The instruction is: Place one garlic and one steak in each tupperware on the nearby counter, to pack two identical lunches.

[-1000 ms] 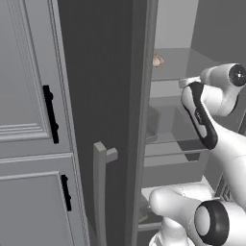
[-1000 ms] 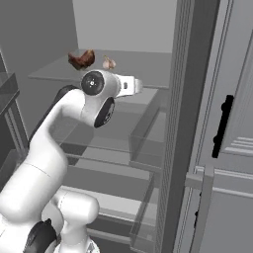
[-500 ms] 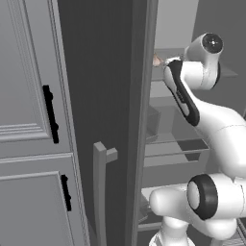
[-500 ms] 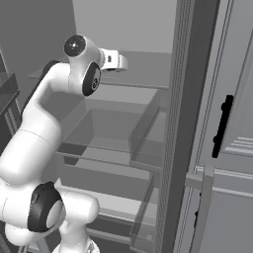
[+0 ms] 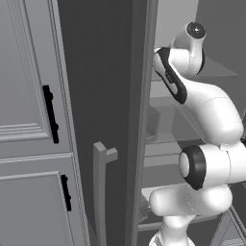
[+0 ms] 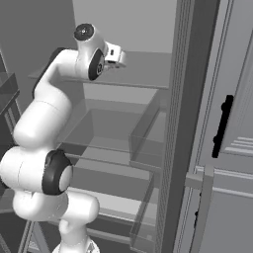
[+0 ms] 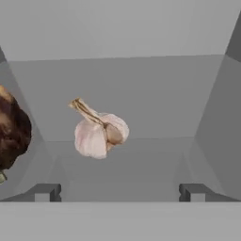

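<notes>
In the hand view a pale garlic (image 7: 99,134) with a brownish stem lies on a grey fridge shelf, straight ahead of my gripper (image 7: 120,190) and a little beyond it. My fingertips (image 7: 46,191) stand wide apart and open, with nothing between them. A dark brown, lumpy steak (image 7: 12,132) sits at the left edge, beside the garlic. From the right base view my gripper (image 6: 116,53) is raised to the fridge's upper shelf (image 6: 138,81). The tupperware and the counter are out of view.
The open fridge door (image 5: 103,96) with its grey handle (image 5: 99,187) stands close on the arm's left. A second door panel (image 6: 197,99) stands on the right. Glass shelves and clear drawers (image 6: 113,133) lie below the hand. Grey cabinets with black handles (image 5: 50,113) flank the fridge.
The arm has risen slightly to just above the upper shelf, carrying the hand deeper into the fridge toward the garlic. The jaws stayed wide apart.
</notes>
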Available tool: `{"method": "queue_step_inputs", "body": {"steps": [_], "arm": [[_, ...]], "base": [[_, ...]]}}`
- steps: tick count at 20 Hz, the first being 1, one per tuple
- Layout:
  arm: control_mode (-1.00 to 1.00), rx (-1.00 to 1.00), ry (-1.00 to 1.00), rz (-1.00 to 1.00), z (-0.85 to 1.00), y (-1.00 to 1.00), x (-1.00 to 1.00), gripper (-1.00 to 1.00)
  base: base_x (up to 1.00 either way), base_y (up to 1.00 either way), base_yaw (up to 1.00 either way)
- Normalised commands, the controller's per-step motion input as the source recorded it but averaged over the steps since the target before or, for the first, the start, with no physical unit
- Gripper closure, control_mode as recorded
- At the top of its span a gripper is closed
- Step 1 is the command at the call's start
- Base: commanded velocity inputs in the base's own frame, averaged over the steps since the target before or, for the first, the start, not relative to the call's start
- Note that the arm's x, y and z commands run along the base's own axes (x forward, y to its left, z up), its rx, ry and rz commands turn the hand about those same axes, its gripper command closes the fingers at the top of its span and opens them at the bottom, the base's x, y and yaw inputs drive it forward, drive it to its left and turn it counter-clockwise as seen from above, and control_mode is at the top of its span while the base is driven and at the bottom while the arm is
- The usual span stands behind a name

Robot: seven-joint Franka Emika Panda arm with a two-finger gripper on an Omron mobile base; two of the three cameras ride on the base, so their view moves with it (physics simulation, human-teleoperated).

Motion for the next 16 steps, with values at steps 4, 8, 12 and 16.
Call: {"method": "queue_step_inputs", "body": {"steps": [4,8,12,16], "arm": [[-1.0,0.0,0.0,0.0,-0.06,0.03,0.92,-1.0],[-1.0,0.01,0.03,0.0,-0.11,0.12,0.69,-1.0],[-1.0,0.02,0.06,0.0,-0.23,0.19,0.68,-1.0],[-1.0,0.0,0.15,0.0,-0.61,0.0,0.01,-1.0]], "base": [[0.0,0.0,0.0],[0.0,0.0,0.0],[0.0,0.0,0.0],[0.0,0.0,0.0]]}}
